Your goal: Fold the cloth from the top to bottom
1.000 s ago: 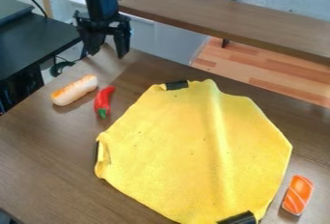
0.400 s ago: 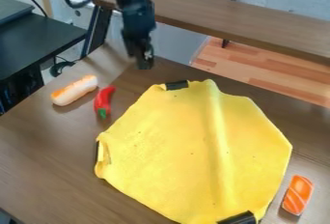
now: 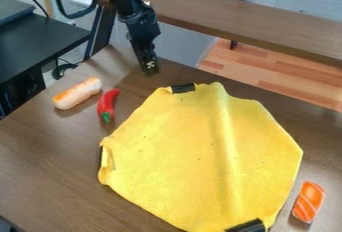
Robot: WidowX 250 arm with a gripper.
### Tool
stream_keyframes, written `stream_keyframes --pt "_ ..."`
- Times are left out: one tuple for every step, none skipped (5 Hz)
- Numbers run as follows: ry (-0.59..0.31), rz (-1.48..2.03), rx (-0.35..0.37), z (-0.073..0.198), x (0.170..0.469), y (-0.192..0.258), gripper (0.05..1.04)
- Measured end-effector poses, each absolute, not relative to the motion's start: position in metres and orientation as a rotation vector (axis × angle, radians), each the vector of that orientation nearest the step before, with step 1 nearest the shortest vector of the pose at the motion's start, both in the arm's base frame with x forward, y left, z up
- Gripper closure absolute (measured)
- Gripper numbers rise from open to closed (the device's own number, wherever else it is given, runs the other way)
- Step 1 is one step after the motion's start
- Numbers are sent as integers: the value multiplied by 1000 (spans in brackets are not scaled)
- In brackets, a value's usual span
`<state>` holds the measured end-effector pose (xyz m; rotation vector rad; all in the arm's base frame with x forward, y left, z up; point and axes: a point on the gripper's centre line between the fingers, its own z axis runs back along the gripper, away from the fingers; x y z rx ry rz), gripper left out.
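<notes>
Pincer (image 3: 149,68): above the desk (image 3: 47,168), apart from the cloth; whether it is apart or together I cannot tell.
Dark tab (image 3: 183,88): nearest the pincer, on the cloth's top edge.
Cloth (image 3: 194,156): yellow, spread on the desk from near the pincer toward the camera, a soft ridge running down it.
Handling: likely light and limp, not fragile; it may sag or bunch.
Hold: probably the top edge by that tab, pinched low, then carried toward the far end.
Chilli (image 3: 107,105), hot dog (image 3: 77,93): to the pincer's lower left.
Sushi (image 3: 308,202): farthest from it, lower right.
</notes>
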<state>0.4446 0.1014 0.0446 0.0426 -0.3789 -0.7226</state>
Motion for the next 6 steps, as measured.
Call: stream_keyframes --pt "-408 -771 60 42 447 100 83" --pt "-457 -800 64 45 454 96 83" --pt "-505 -838 69 48 460 91 83" --pt "-513 -865 63 43 472 76 83" --pt "-493 -869 79 29 482 67 83" --pt "-490 -859 93 21 492 59 83"
